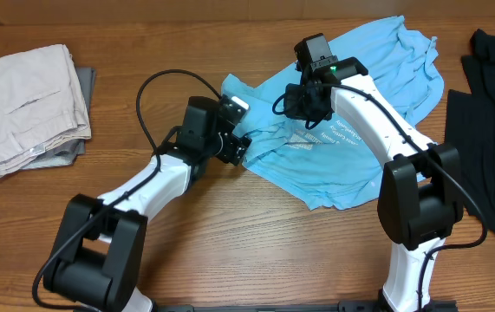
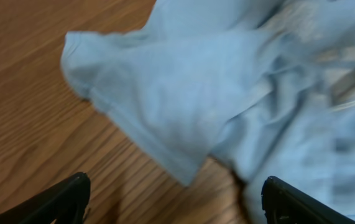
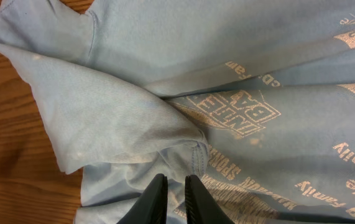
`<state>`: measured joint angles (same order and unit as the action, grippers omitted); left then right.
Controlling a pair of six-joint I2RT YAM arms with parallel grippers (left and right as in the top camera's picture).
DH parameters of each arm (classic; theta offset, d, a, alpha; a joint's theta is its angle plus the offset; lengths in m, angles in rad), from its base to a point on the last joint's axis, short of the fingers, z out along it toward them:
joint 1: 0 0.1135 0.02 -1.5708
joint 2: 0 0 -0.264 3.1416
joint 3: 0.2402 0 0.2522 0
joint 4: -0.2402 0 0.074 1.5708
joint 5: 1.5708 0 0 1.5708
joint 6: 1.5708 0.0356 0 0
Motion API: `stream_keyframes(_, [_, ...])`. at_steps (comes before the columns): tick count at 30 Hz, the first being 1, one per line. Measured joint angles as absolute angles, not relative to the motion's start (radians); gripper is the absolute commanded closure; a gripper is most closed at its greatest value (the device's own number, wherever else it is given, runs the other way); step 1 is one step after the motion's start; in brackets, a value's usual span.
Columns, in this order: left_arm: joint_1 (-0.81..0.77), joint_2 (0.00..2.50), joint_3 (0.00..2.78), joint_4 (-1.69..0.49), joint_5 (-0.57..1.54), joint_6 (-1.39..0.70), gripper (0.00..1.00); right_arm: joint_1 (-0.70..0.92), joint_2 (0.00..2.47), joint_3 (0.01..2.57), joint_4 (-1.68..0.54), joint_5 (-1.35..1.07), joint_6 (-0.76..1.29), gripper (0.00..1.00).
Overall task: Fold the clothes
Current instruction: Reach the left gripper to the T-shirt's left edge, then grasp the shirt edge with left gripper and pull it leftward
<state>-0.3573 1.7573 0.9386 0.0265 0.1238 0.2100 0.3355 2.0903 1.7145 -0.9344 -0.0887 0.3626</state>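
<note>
Sleeve [image 2: 146, 93] of the T-shirt [image 1: 386, 78] should be pinched squarely at its hem by the wide left fingers [image 2: 62, 200], while the narrow right fingers [image 3: 155, 199] hold nothing.

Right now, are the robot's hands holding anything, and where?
The left gripper is open and holds nothing. The right gripper has its fingers nearly together at a fold of the shirt, but I cannot tell whether they pinch it.

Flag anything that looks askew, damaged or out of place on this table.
The light blue T-shirt lies crumpled and skewed rather than spread flat, and one sleeve is folded over toward the printed lettering. No tear shows. The beige trousers on the left sit in a tidy folded pile.
</note>
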Motion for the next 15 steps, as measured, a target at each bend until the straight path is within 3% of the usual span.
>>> stream_keyframes(15, [-0.336,1.843,0.939,0.062,0.091,0.242,0.28,0.336,2.09,1.715,-0.935,-0.089,0.364,0.8])
